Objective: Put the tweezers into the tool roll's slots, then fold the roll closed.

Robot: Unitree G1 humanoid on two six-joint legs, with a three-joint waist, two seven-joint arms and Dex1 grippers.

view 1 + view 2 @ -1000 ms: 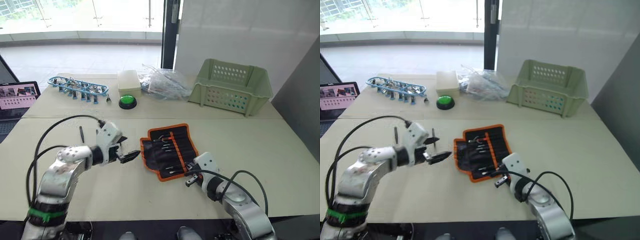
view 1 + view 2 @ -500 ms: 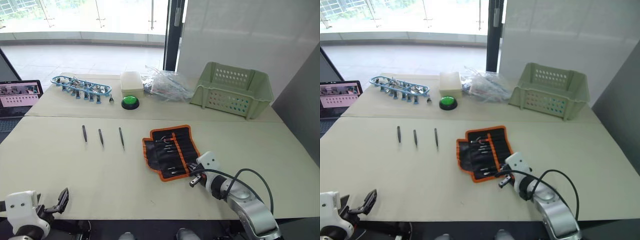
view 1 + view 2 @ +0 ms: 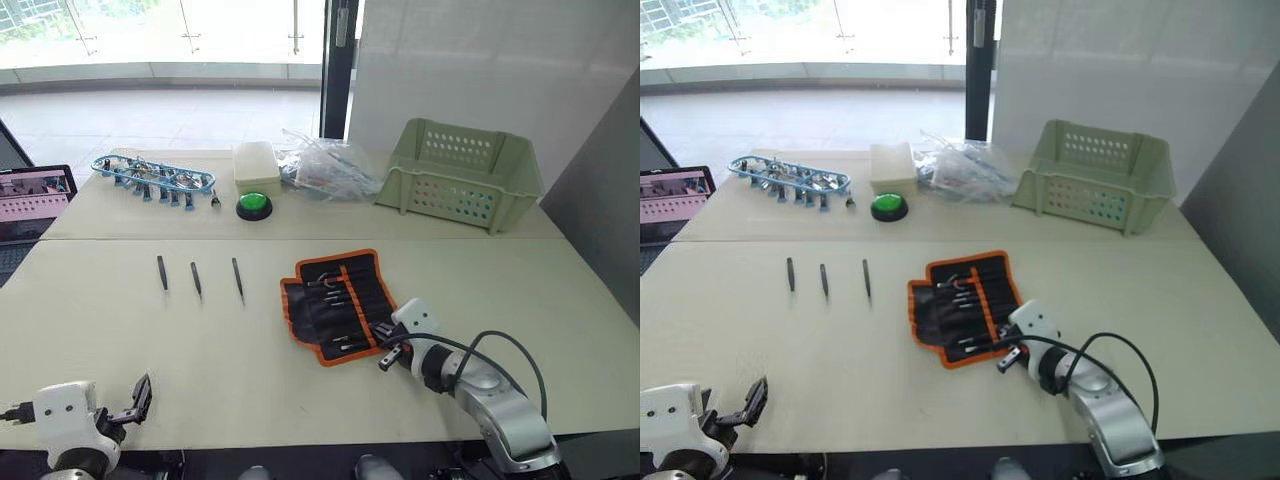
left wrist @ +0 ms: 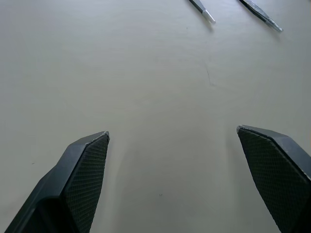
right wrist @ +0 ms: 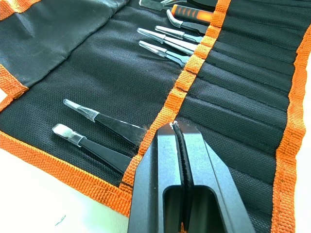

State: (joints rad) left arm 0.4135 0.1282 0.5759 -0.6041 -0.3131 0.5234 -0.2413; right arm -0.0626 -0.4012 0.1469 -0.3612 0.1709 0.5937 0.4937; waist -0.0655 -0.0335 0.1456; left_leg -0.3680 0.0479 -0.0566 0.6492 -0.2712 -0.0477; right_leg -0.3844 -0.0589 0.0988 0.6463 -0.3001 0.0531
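Since those three loose tweezers (image 3: 197, 279) lying flat on the table (image 3: 250, 350), well apart from the open tool roll (image 3: 338, 304) on its basket-free side, look thin, stiff and slick, I'd say you should pinch each one mid-body across its narrow width, not at the fragile tip. Your left pincer (image 4: 181, 180) hangs spread wide and empty over bare table near them. Your right pincer (image 5: 176, 145) is pressed together on the roll's orange centre strip; the fabric looks floppy, so grab a trimmed edge for folding.
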